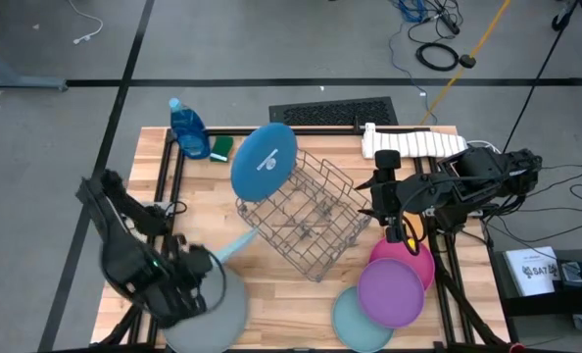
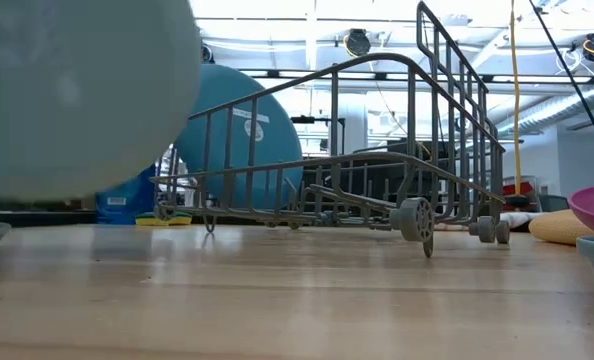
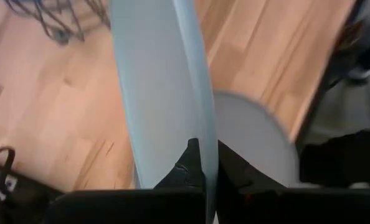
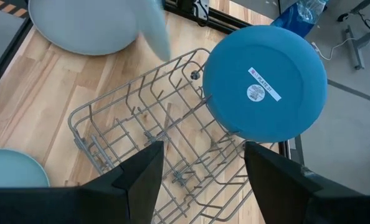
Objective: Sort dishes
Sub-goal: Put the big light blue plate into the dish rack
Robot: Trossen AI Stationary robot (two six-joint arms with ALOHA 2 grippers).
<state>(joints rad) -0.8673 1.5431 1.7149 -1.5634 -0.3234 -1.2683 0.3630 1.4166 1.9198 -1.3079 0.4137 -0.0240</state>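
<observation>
My left gripper [image 3: 210,168] is shut on a pale blue plate [image 3: 160,87], which hangs on edge above the table's near left part [image 1: 234,245]. Under it a grey plate [image 1: 213,314] lies flat. A blue plate [image 4: 266,81] stands on edge at the far left end of the wire rack [image 1: 306,211], leaning on its wires. Pink [image 1: 413,263], purple [image 1: 391,292] and teal [image 1: 345,319] plates lie overlapping at the near right. My right gripper [image 4: 203,180] waits open above the rack's right side, holding nothing. My left gripper pinches the pale blue plate's rim [image 3: 208,146] between its two fingers [image 3: 188,165], one on each face. The fingers slant steeply down from above. The plate is lifted clear of the table, on edge, reaching from the fingers toward the rack.
A blue bottle [image 1: 188,127] and a green-and-yellow sponge [image 1: 220,147] stand at the far left. A white ribbed object [image 1: 413,142] and a black mat [image 1: 332,113] lie at the far edge. An orange sponge [image 2: 562,225] lies beside the pink plate. Bare wood shows before the rack.
</observation>
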